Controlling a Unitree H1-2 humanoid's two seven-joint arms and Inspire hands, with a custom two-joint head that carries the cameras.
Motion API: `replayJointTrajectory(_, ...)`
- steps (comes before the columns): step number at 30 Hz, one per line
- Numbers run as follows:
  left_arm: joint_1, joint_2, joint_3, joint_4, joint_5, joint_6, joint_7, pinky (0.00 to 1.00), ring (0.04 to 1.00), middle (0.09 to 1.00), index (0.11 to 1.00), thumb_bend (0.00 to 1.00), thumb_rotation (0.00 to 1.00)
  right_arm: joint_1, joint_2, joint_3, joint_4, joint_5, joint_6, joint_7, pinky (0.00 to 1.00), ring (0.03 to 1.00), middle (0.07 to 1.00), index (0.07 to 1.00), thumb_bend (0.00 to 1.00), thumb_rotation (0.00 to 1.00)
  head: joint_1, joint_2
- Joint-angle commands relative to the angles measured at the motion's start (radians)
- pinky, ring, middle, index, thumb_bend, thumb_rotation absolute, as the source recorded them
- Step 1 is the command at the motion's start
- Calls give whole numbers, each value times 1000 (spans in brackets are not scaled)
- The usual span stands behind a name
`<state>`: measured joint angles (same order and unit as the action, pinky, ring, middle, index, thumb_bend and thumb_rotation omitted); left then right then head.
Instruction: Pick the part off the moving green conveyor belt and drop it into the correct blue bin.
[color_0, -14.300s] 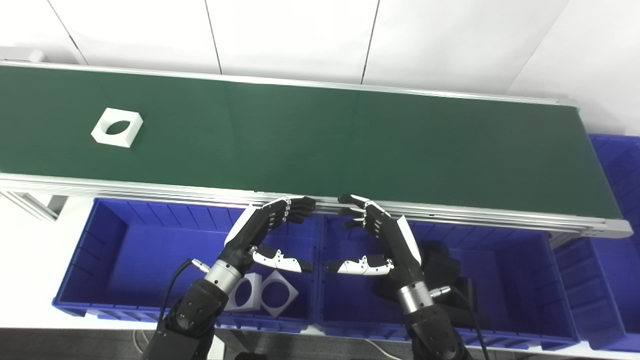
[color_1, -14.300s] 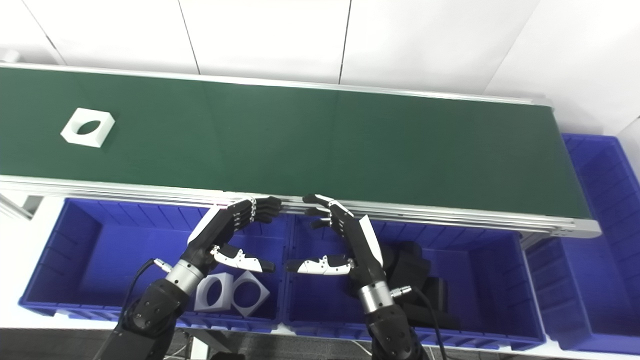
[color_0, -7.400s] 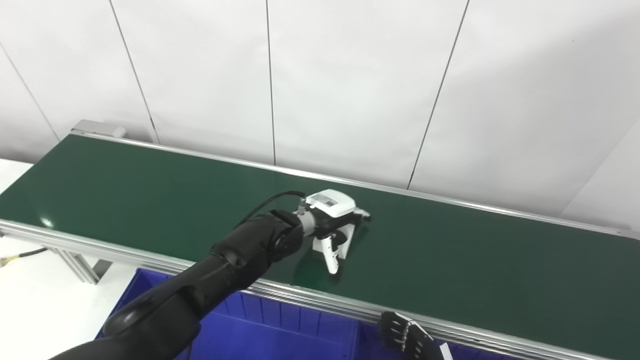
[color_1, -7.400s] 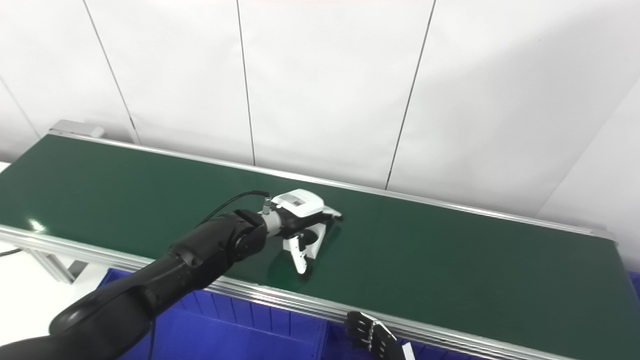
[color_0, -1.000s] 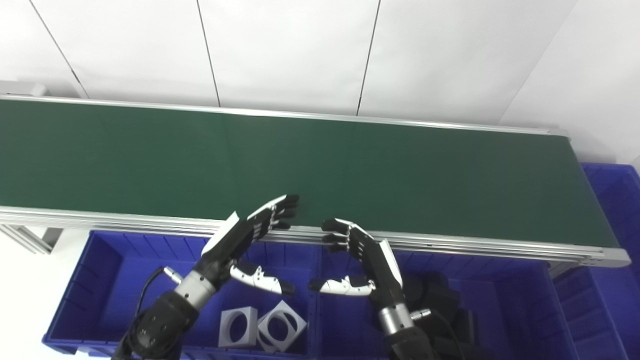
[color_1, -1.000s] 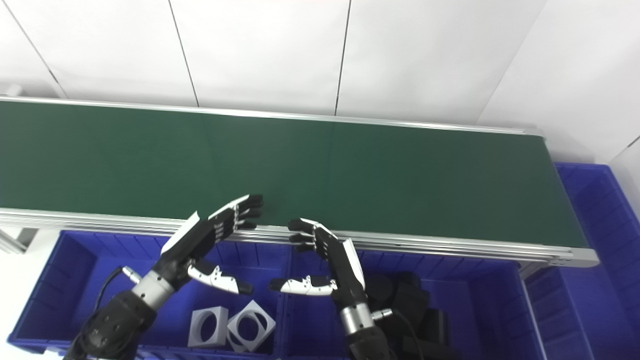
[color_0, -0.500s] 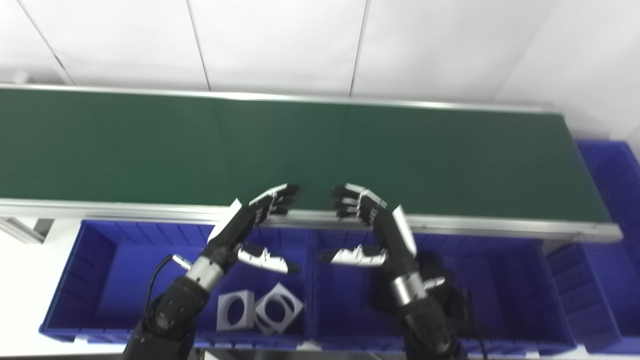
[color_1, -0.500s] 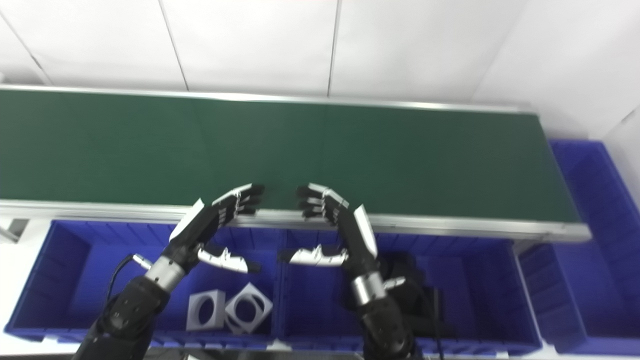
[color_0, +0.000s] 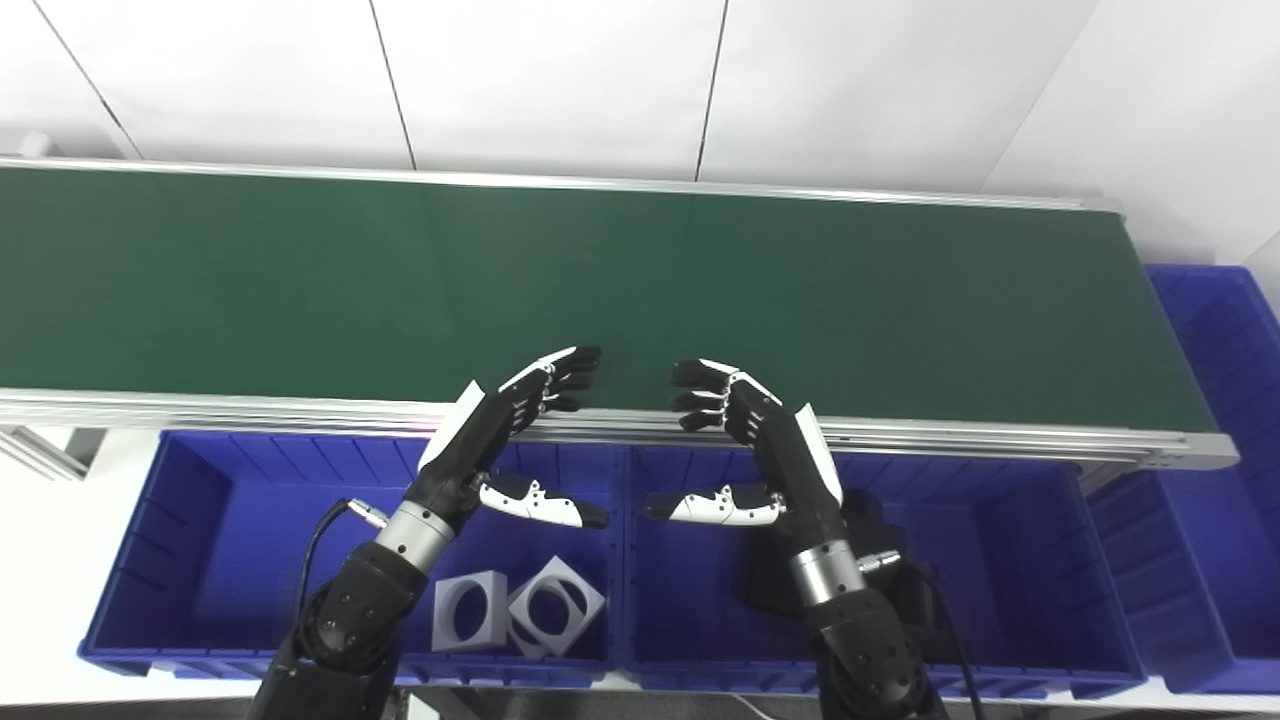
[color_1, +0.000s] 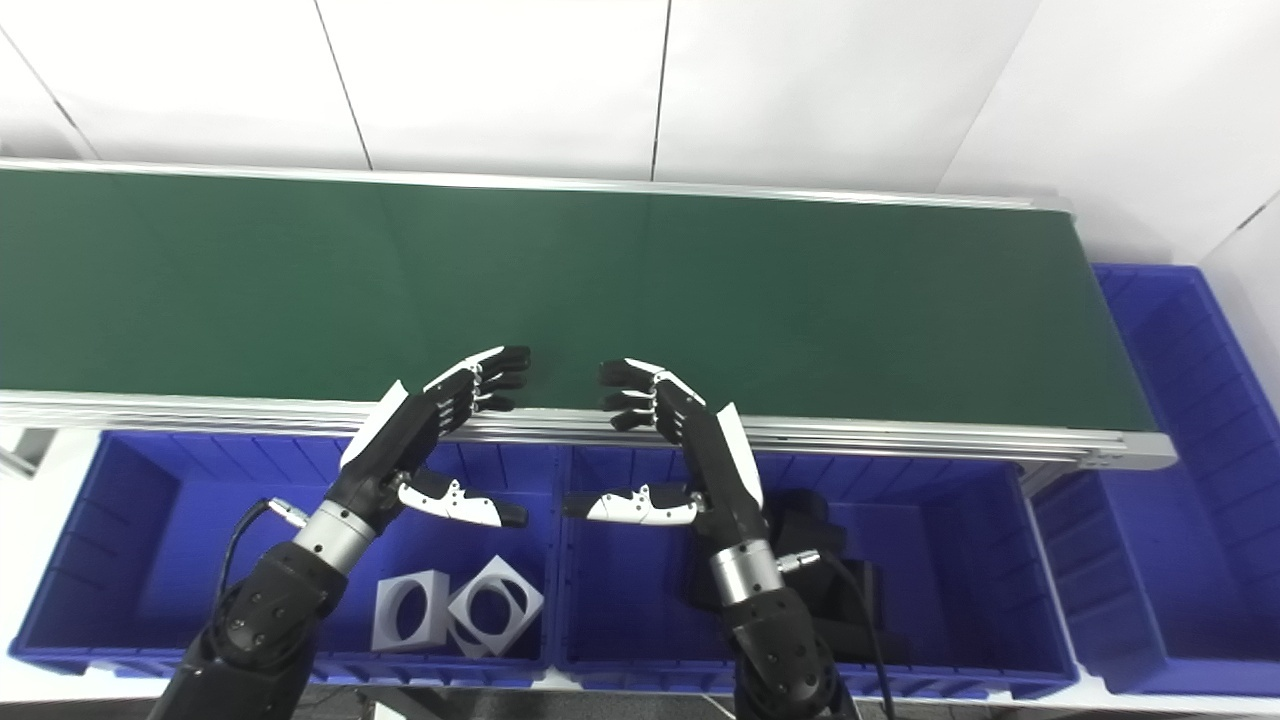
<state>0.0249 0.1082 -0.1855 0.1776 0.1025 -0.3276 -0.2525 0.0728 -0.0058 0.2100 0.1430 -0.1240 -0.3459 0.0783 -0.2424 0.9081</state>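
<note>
The green conveyor belt runs across the view and carries no part. My left hand is open and empty, fingers apart over the belt's near rail. My right hand is open and empty beside it, fingers facing the left hand. White square parts with round holes lie in the left blue bin. Black parts lie in the middle blue bin, partly hidden by my right arm.
A third blue bin stands past the belt's right end. The aluminium rail runs between belt and bins. A white panelled wall stands behind the belt.
Both hands have risen a little toward the belt's near edge, and the right hand has come level with the left. The camera has shifted slightly. Much earlier the left hand took a white part off the belt.
</note>
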Motion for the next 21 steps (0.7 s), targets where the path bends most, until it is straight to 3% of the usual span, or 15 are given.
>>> replayJointTrajectory(1,-9,6,1,-48,-23,-3,-4,793,848,876,866,945,115,-15,10,0,-28,1,1,1,594,678,754,744,933,191,1,0)
replayJointTrajectory(10,3,5,-1,-69,-49,-4,-3,787,838,857,863,956,123,-5,14,1,-25,-10,-5,-6,601,679,756,743,928,184,-17,-11)
replayJointTrajectory(16,8,21,2,-90,-56,5,-6,737,792,809,835,962,144,-7,30,8,8,-33,-23,-25,611,680,757,743,917,188,-139,-39)
replayJointTrajectory(21,6,44,6,-92,-90,15,-29,750,798,804,825,962,99,-20,48,16,57,-69,-42,-50,599,679,752,739,913,175,-229,-62)
